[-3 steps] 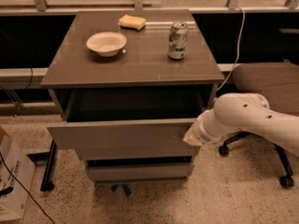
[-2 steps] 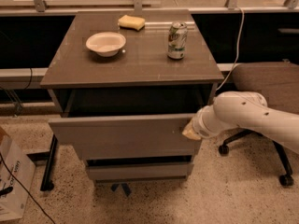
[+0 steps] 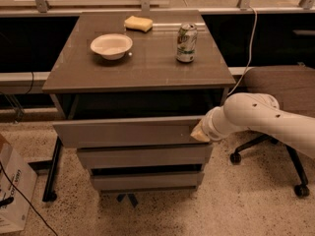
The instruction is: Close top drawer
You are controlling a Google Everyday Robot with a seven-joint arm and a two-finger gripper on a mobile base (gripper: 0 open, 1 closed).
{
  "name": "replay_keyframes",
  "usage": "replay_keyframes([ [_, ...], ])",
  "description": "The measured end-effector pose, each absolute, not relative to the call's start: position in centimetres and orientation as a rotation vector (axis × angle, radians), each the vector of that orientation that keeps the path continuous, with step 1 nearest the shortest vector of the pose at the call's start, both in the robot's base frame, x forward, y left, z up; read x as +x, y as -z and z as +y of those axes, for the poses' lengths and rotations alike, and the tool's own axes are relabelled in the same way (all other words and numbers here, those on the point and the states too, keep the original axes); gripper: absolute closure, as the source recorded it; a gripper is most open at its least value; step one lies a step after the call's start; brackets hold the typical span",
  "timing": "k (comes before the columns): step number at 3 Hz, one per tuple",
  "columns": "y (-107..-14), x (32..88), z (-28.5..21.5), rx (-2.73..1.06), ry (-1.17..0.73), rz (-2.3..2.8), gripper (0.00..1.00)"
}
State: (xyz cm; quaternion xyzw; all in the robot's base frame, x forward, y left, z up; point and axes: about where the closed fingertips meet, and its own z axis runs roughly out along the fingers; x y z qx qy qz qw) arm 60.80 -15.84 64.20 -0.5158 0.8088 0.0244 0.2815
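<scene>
The top drawer (image 3: 125,132) of the grey cabinet is partly open, its flat front standing a little out from the cabinet body, with a dark gap behind it. The white arm comes in from the right and my gripper (image 3: 199,133) rests against the right end of the drawer front. Two shorter drawer fronts (image 3: 142,156) sit below it.
On the cabinet top (image 3: 142,63) are a white bowl (image 3: 111,45), a yellow sponge (image 3: 138,23) and a green-and-white can (image 3: 186,43). An office chair (image 3: 280,92) stands at the right. A cardboard box (image 3: 12,191) is on the floor at the left.
The top drawer has slid inward toward the cabinet, and my gripper has moved in with it, staying against the right end of the front.
</scene>
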Motion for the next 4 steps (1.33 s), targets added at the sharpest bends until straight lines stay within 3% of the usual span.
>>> replay_keyframes([
  [1, -64.79, 62.66, -15.91, -1.359, -0.052, 2.139, 0.81],
  [4, -64.38, 62.57, -15.59, -1.367, -0.06, 2.141, 0.12],
])
